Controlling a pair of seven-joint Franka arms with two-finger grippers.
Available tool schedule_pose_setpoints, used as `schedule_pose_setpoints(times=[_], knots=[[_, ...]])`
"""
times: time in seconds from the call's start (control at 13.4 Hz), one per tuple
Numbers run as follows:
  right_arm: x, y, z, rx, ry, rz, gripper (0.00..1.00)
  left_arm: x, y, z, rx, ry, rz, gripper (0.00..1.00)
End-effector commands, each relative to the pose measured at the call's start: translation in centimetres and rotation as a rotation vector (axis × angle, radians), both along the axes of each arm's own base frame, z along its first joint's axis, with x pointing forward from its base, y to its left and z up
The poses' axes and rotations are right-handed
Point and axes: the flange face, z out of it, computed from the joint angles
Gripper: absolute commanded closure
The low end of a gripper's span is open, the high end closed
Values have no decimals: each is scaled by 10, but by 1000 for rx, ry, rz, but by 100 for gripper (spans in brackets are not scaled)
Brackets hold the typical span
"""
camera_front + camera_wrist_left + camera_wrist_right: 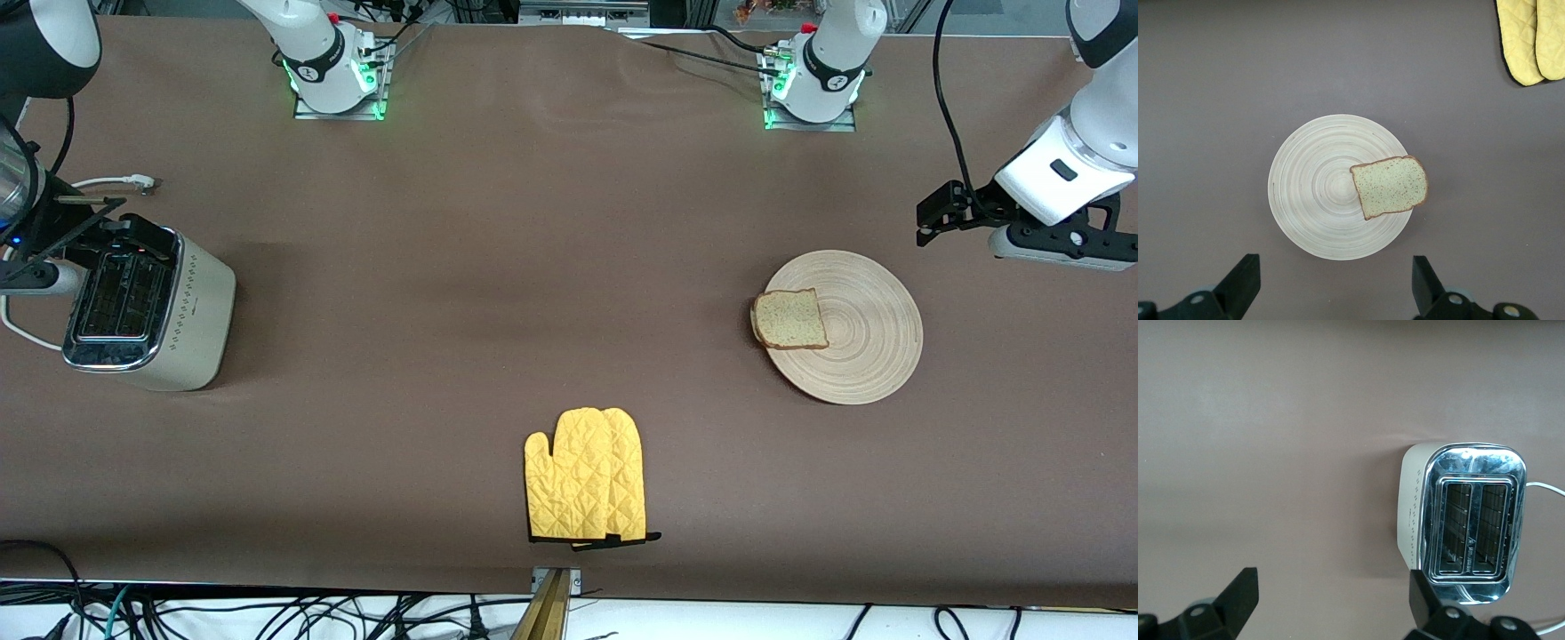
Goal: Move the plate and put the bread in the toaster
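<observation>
The pale wooden plate [858, 351] [1318, 200] lies toward the left arm's end of the table. The speckled bread [789, 320] [1391, 187] rests flat on it, overhanging the rim. My left gripper [1336, 290] hangs open and empty, high over bare table just off the plate's rim. The cream toaster [147, 307] [1468, 520] stands at the right arm's end, both slots empty. Open and empty too, my right gripper [1333, 607] is up over bare table beside the toaster, touching nothing.
A pair of yellow oven mitts [587, 476] [1531, 37] lies near the table's front edge, nearer to the front camera than the plate. The toaster's white cord [107, 184] trails toward the table's end. Brown table [498, 267] stretches between toaster and plate.
</observation>
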Motion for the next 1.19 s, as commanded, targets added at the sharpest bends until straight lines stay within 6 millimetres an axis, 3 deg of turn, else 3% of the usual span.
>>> schedule_pose_setpoints(times=[0.0, 0.6, 0.97, 1.12], knots=[[2, 3, 5, 3, 2, -11, 0, 2, 2, 5, 18, 1, -24, 0], [2, 3, 4, 2, 4, -11, 0, 6, 10, -2, 18, 15, -10, 0], [2, 3, 5, 3, 0, -13, 0, 21, 91, -26, -127, 51, 170, 0], [2, 3, 5, 3, 0, -13, 0, 30, 116, -56, -241, 96, 245, 0]])
